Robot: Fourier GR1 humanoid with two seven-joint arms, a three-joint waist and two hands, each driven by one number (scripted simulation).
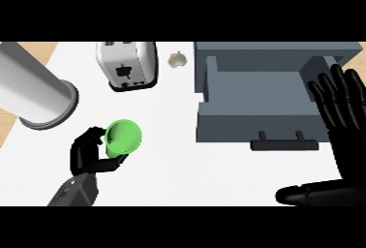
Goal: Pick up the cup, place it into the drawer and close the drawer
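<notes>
The green cup (123,137) is in the left robot hand (89,156), over the left part of the white bench (186,174). The black fingers curl round the cup's lower left side, and the cup is tilted so that its round open mouth faces up and to the right, above and to the right of the palm. Whether the cup touches the bench cannot be told from this steep view. The grey drawer (257,92) stands pulled open at the upper right, well apart from the cup, with its dark handle (283,144) on the front wall nearest the robot. The right robot hand (343,131) shows at the right edge, open with fingers straight and pointing up, its thumb lying across the lower right corner; its fingertips overlap the drawer's right side. A silver toaster (127,65) sits above the cup, a large metal cylinder (36,92) lies to the upper left, and a small pale object (178,59) rests between the toaster and the drawer.
</notes>
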